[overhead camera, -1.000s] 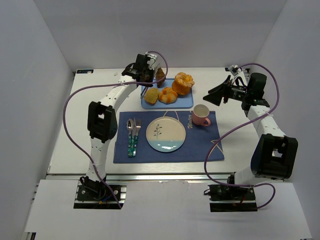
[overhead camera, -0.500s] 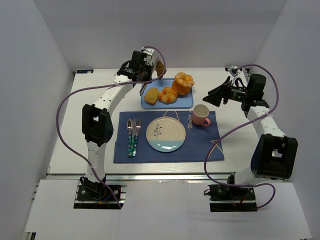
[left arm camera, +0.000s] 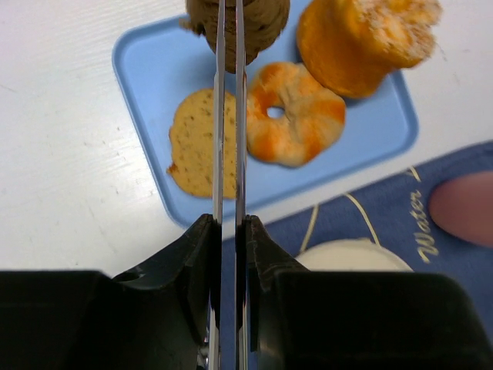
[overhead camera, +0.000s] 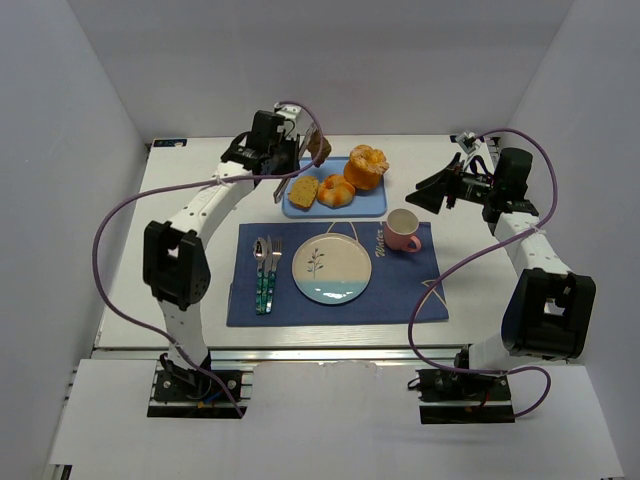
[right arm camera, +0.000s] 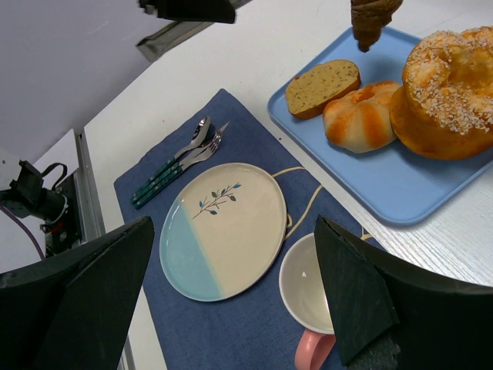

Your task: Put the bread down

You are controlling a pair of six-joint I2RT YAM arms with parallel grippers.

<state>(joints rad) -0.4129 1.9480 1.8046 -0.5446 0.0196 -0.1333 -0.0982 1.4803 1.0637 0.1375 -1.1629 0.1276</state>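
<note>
Dark brown bread (left arm camera: 258, 19) is pinched at the tips of the left hand (left arm camera: 228, 19). Its two thin fingers (left arm camera: 219, 116) stand almost pressed together, with a narrow slit between them, and the pastry bulges out on either side. In the right wrist view we see it hanging pointed end down, off the surface and over one corner of the blue tray (left arm camera: 146, 62).

Below the hand:
- a pale cake slice (left arm camera: 196, 142) lies flat on the tray, straight under the fingers;
- a ring-shaped bun (left arm camera: 296, 116) lies just right of the fingers, beside the slice;
- a big orange bun (left arm camera: 354, 42) stands further right, against the ring.

Back toward the wrist, off the tray, we note a blue placemat (left arm camera: 370, 208) on the white table (left arm camera: 62, 169). It carries a plate (left arm camera: 347, 254), with a pink cup (left arm camera: 462, 208) to the right. A spoon and fork (right arm camera: 173, 166) lie on the mat at the plate's other side.

Well apart from all this, the right hand (overhead camera: 428, 195) hovers beyond the cup with its fingers spread wide, holding nothing.
</note>
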